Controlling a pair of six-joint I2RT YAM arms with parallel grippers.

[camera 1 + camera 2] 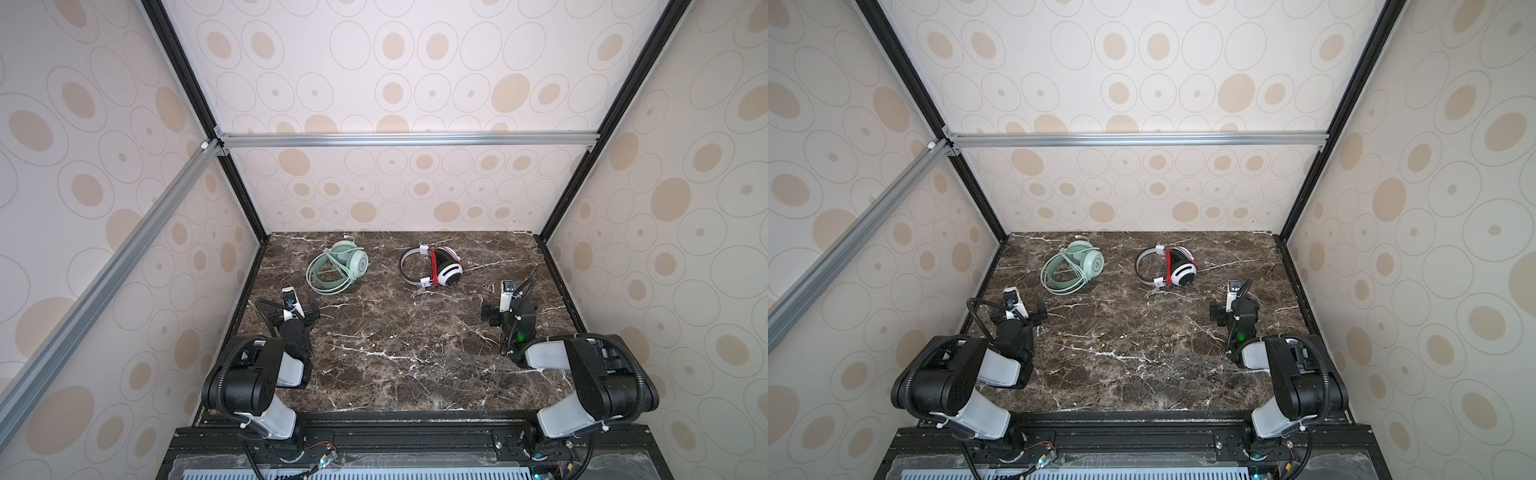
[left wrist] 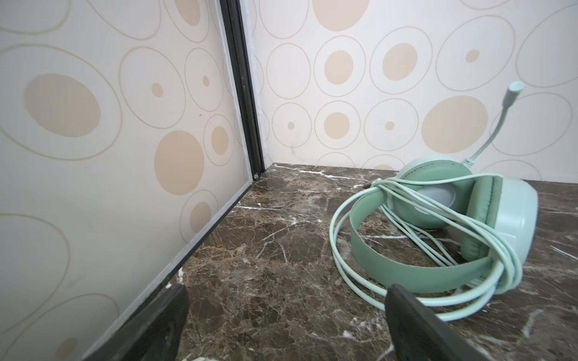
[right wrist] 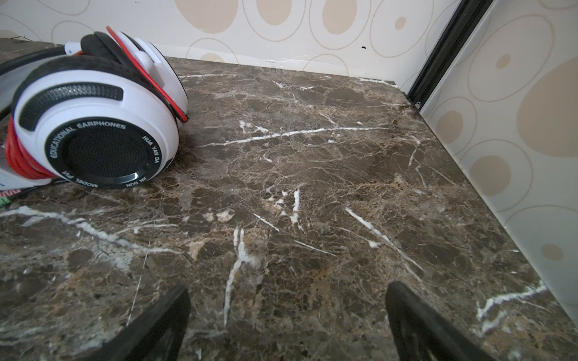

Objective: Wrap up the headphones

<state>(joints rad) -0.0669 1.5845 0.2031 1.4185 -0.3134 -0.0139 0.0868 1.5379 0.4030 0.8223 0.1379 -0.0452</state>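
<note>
Both headphones lie near the back of the table. The mint-green headphones [image 1: 338, 268] [image 1: 1073, 266] [image 2: 453, 218] lie back left, their pale green cable [image 2: 341, 265] looped round band and cups and the microphone boom sticking up. The white-and-black headphones [image 1: 434, 266] [image 1: 1169, 266] [image 3: 93, 125] lie back centre-right with a red cable [image 3: 18, 159] wound round them. My left gripper [image 1: 291, 307] [image 1: 1017, 309] [image 2: 287, 292] hovers open in front of the green pair, nothing between its fingers. Off to the right of the white pair, my right gripper [image 1: 509, 307] [image 1: 1235, 307] [image 3: 289, 290] is open and empty too.
The dark marble tabletop [image 1: 395, 353] is boxed in by patterned walls on three sides, with black frame posts [image 2: 247, 125] [image 3: 438, 62] in the back corners. A loose cable end [image 1: 417, 293] lies just in front of the white pair. Both arm bases sit at the front edge.
</note>
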